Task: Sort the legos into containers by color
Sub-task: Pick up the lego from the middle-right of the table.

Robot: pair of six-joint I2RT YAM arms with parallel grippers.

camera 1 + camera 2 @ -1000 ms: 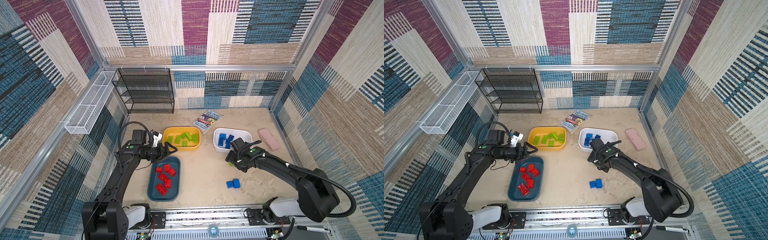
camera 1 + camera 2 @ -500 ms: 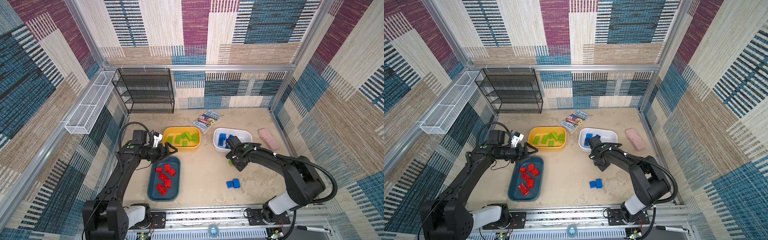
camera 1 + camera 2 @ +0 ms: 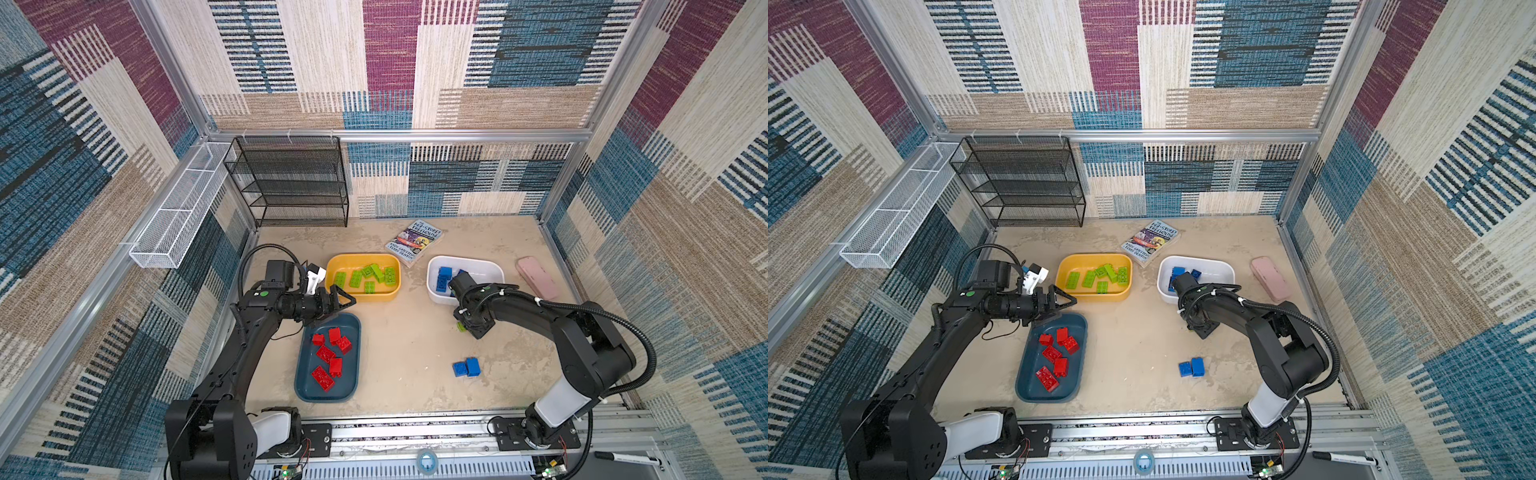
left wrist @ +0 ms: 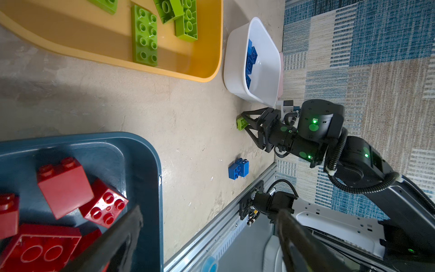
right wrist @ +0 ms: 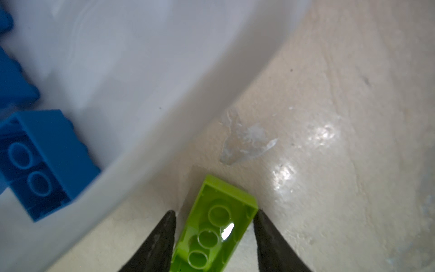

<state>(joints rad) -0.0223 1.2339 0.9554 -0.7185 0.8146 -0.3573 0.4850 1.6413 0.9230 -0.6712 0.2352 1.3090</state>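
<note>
Closest in, the right gripper [image 5: 215,212] is down on the floor around a lime green rectangular plastic brick [image 5: 219,226], which lies hollow side up just beside the outer wall of the white rounded plastic bin [image 3: 486,270]. Its black fingers [image 5: 162,240] stand either side of the brick's narrow width. One is against a corner and the other shows a sliver of floor, so I cannot tell if they have bitten.

I'd judge the brick light, rigid and hard to hurt, but its glossy walls look slick. The long flat sides, taken squarely near the middle, seem the right hold. A pinch near one end could let it swivel.

The sandy, patchy floor [image 3: 407,340] looks flat and hard, with room to lift. Two blue square bricks [image 3: 466,368] sit together out in the open, unsorted.

Across the floor, the left gripper [image 3: 344,303] hangs over the far end of the dark teal bin [image 3: 347,386] of red bricks [image 3: 328,353], spread wide and empty.

Beyond is the yellow bin [image 3: 374,296] with green bricks [image 3: 370,274], where this one belongs.

Further back lie a paperback book [image 3: 414,242] and a pink case [image 3: 537,277]. A black wire shelf [image 3: 291,183] and a white mesh basket [image 3: 178,208] stand against the patchwork fabric walls.
</note>
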